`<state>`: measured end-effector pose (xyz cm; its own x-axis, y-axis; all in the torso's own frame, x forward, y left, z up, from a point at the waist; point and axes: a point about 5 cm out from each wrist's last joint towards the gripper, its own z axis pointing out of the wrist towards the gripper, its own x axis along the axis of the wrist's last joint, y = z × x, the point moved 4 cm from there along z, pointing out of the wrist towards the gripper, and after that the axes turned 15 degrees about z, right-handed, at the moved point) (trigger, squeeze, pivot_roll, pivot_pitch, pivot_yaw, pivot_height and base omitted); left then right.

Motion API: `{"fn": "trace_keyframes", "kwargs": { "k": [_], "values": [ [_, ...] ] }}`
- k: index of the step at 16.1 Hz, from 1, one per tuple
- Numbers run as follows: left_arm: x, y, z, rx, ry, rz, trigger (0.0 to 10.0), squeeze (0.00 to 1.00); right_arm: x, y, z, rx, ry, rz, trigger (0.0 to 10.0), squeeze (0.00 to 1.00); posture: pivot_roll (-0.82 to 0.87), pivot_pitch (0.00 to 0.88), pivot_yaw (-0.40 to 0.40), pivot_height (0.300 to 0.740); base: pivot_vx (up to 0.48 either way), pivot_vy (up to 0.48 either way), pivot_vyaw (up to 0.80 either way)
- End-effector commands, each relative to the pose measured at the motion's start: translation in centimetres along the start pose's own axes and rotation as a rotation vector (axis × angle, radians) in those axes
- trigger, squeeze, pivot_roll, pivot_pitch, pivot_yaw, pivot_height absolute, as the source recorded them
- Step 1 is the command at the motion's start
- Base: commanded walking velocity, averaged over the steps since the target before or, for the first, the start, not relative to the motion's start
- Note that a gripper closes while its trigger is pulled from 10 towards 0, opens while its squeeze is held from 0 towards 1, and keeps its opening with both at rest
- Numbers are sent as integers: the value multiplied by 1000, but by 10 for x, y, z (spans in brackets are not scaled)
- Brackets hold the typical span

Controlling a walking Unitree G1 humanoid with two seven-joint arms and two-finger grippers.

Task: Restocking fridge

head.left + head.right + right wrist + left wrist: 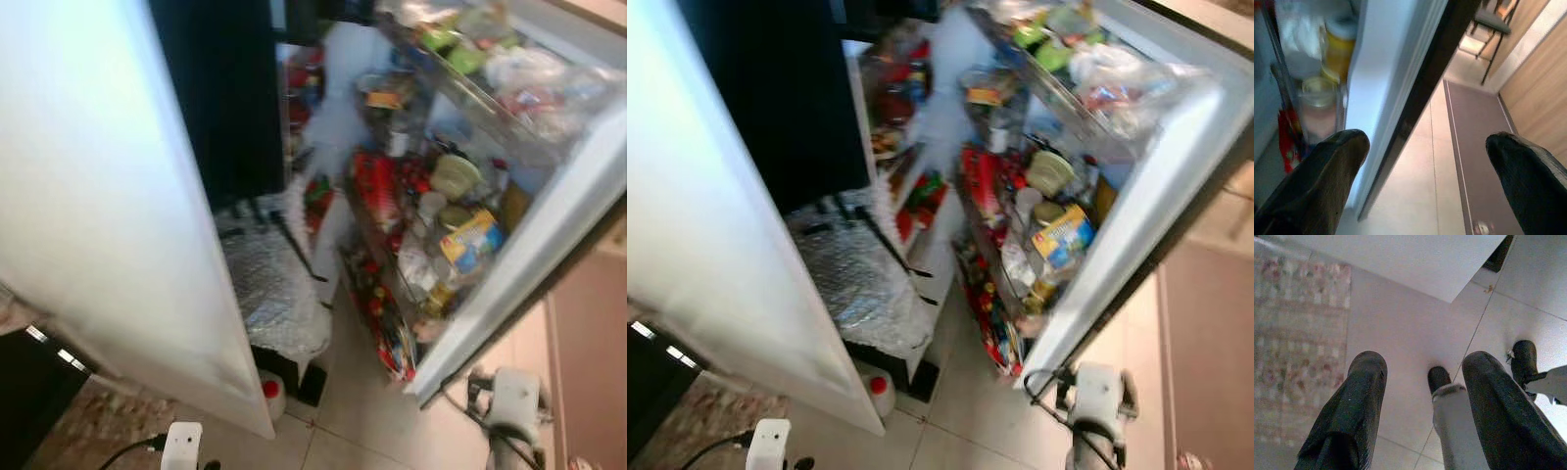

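Observation:
The fridge stands with its right door swung open. A plain white panel fills the left side. The right door (549,235) carries shelves packed with food: red packets (377,186), a yellow box (470,240), jars and bags. Inside, lit shelves (304,88) hold more items. My left gripper (1422,364) hangs open over the tile floor with nothing between its fingers. Beside the right door's outer edge (1396,83), my right gripper (1427,142) is open and empty, close to a yellow-lidded jar (1339,44) on the door shelf.
A silvery bubble-wrap sheet (274,284) covers an object standing in front of the fridge. A white bottle with a red cap (269,392) stands on the floor below it. A patterned rug (1298,333) lies to my left, a dark mat (1479,147) and a chair (1493,19) to my right.

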<state>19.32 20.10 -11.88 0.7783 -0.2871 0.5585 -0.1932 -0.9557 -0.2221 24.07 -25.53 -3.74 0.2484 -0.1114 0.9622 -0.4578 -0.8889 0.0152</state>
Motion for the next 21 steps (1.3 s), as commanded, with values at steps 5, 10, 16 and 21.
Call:
{"fn": "trace_keyframes", "kwargs": {
  "k": [5, 10, 16, 21],
  "values": [
    [-10, 0, -2, 0, -28, 12, 10000, 0, -25, 27, -30, -151, -33, -34, 10000, 0, -176, 54, 4, 740, 0, 0, 0],
    [-10, -3, -2, 12, -32, 11, 10000, 0, -17, 65, -32, -335, -14, -21, 10000, 0, -179, 60, 5, 740, 0, 0, 0],
    [-8, -3, -1, 20, -30, 10, 10000, 0, 45, 79, 2, -424, 160, 43, 10000, 0, -180, 64, 7, 740, 0, 0, 0],
    [-9, -4, -1, 26, -34, 8, 10000, 0, 76, 72, 11, -402, 246, 63, 10000, 0, -177, 63, 6, 740, 0, 0, 0]
  ]
}}
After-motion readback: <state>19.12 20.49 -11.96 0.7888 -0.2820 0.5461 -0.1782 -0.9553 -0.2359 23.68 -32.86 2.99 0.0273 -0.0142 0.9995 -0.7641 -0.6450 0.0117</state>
